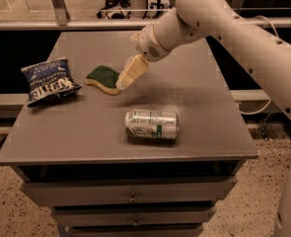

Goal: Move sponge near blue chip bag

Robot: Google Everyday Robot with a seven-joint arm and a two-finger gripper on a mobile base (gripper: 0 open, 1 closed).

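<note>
The sponge (103,78), dark green on top with a pale yellow body, lies flat on the grey table top (194,98) left of centre. The blue chip bag (49,80), with white lettering, lies at the table's left edge, a short gap to the left of the sponge. My gripper (127,75) reaches down from the right and meets the sponge's right end, low over the table.
A white-and-green drink can (151,125) lies on its side near the table's front, below the gripper. The table is a drawer cabinet (130,196). A rail and dark gap run behind the table. My white arm (224,19) spans the upper right.
</note>
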